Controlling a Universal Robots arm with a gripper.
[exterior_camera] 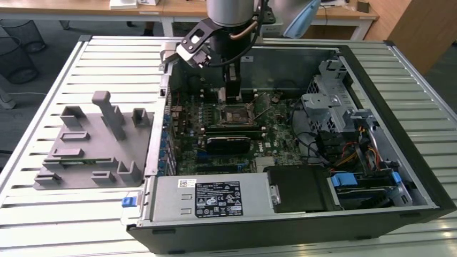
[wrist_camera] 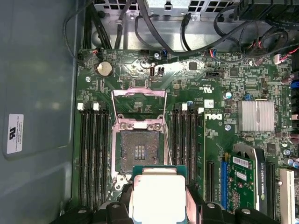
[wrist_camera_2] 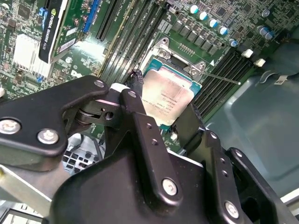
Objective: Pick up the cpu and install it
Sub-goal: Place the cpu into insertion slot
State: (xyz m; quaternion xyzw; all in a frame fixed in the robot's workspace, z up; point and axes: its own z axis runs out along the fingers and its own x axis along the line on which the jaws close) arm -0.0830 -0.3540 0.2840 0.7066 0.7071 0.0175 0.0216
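Silver-topped cpu (wrist_camera: 159, 196) is clamped by its edges in the gripper (wrist_camera: 160, 210) and held over the open socket (wrist_camera: 139, 151), not seated. Socket could be damaged if cpu is lowered tilted, off-centre or wrongly rotated.

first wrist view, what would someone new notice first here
The shiny silver cpu pinched in the black gripper stands out, held above the green motherboard. Close by it, the socket lies empty with its metal frame swung open. In the exterior view, the open computer case lies on a slatted table, with a grey fixture at the exterior view's left.
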